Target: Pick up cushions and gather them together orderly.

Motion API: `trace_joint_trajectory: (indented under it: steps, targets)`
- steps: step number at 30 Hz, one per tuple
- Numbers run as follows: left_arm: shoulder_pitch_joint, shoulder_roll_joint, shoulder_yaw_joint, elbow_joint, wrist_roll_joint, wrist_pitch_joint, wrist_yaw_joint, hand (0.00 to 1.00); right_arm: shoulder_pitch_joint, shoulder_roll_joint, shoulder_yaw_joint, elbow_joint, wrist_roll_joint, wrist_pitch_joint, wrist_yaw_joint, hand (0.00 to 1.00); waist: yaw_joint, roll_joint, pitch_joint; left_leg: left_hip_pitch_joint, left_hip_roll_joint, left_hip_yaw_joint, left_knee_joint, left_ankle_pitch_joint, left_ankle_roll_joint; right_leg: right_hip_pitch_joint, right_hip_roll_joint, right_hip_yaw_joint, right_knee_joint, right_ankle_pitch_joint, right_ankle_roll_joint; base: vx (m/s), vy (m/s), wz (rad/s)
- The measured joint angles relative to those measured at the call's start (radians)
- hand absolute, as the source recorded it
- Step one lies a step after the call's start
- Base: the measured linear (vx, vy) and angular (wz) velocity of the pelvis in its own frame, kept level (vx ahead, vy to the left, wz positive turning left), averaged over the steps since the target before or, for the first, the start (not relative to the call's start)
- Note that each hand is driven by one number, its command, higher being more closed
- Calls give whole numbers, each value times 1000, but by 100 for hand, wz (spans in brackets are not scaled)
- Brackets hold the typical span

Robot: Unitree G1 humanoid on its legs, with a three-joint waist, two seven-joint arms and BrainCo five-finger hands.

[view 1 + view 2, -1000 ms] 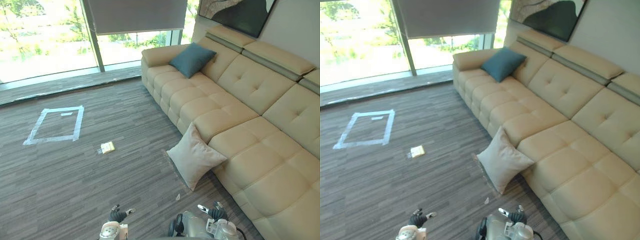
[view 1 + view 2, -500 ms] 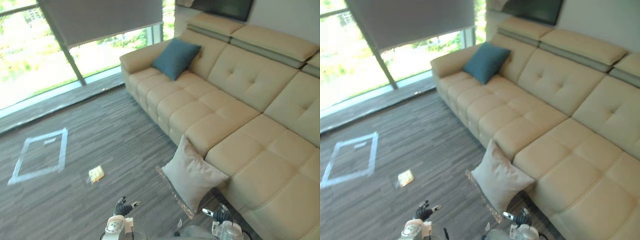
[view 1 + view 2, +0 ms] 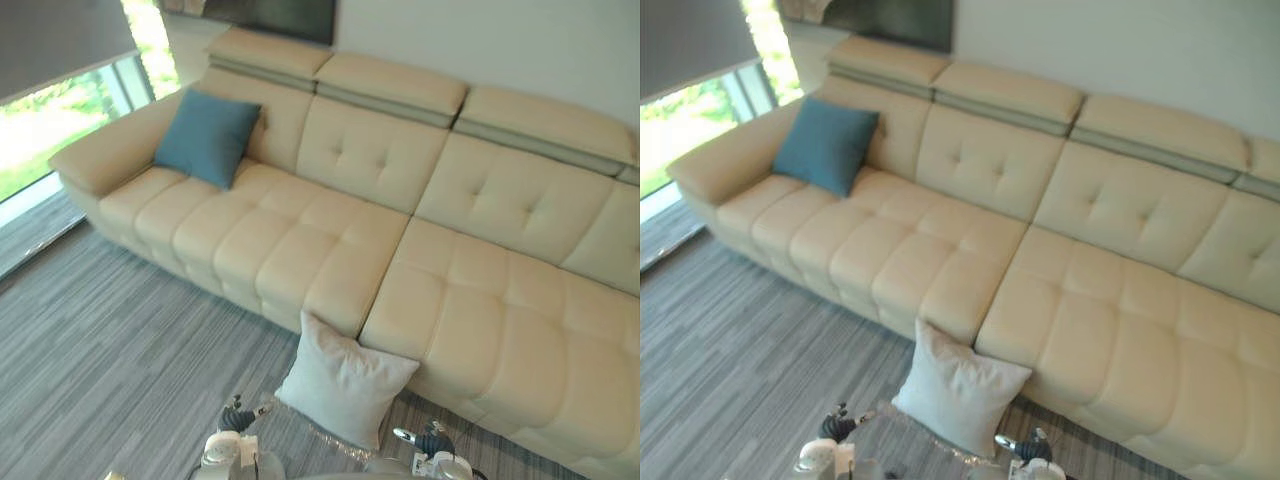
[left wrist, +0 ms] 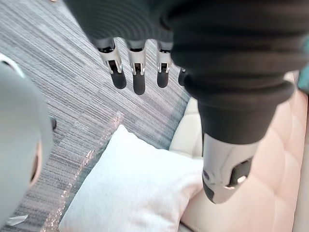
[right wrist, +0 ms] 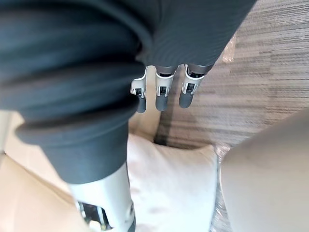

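A pale grey cushion [image 3: 345, 386] stands on the floor, leaning against the front of the beige sofa [image 3: 470, 300]. A teal cushion [image 3: 207, 137] rests against the sofa's backrest near its left armrest. My left hand [image 3: 236, 417] hangs low in front of the pale cushion, a little to its left, open and holding nothing; in the left wrist view its fingers [image 4: 138, 77] hang straight above the floor, with the pale cushion [image 4: 130, 188] beyond them. My right hand [image 3: 432, 440] is low on the cushion's right, its fingers [image 5: 162, 96] also straight and open over the pale cushion [image 5: 174, 188].
The long sofa spans the view from left to right. A window [image 3: 60, 100] reaches the floor at the far left. A strip of clear film [image 4: 94, 152] lies on the striped grey floor [image 3: 110, 330] by the pale cushion. A dark picture [image 3: 275, 14] hangs above the sofa.
The camera has swung to the right: the sofa now faces me, and the taped square and small yellow thing on the floor have left the view. Both hands stay low and open.
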Motion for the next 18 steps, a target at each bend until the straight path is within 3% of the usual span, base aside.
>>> trace_joint_trajectory:
  steps: [1, 3, 6, 8, 12, 15, 18]
  targets:
    - [0, 1, 0, 0, 0, 0, 0, 0, -11, -10, 5, 4, -1, 1, -1, 0, 5, -1, 0, 11, 5, 27, -19, 8, -15, -9, -30, -106, -66, 15, -16, 45, -9, -74]
    - [-1, 0, 0, 0, 0, 0, -1, 0, -13, -11, 25, 5, -2, 0, -1, 0, 7, -2, 1, 12, -4, 48, -21, 3, -47, -2, -36, -156, -203, 100, -25, 65, -113, -63]
    - [-4, -34, -2, 10, 1, 5, -3, 0, -13, -44, 20, 3, -1, -1, -3, 0, -3, 48, 0, 8, 22, 23, -8, 6, -54, 35, 10, -152, -280, 92, -27, 77, -174, -14]
    - [-7, -40, -2, 7, 1, 7, -9, 0, -11, -52, 8, 4, 1, 0, -5, 0, -10, 63, 6, -4, 53, -4, 37, 6, -55, 63, 31, -168, -292, 91, -30, 81, -180, 29]
    - [-8, -43, -2, -22, 1, 6, -20, 0, -9, -46, 6, 4, 2, 0, -5, 0, 7, 58, 14, -112, 141, -72, 315, 5, -55, 98, 78, -141, -289, 70, -67, 1, -156, 3]
    - [-6, -40, -2, -24, 1, 6, -20, 0, -15, -43, 4, 3, 3, 1, -7, 0, 7, 57, 16, -120, 150, -150, 343, -27, -58, 92, 95, -97, -287, 59, -85, -61, -24, -47]
    - [-6, -37, -3, -38, 0, 5, -19, 0, -13, -43, 4, 10, 3, 3, -14, 0, 9, 40, 30, -126, 119, -210, 298, -48, -64, 90, 89, -50, -272, 49, -80, -40, 59, -35]
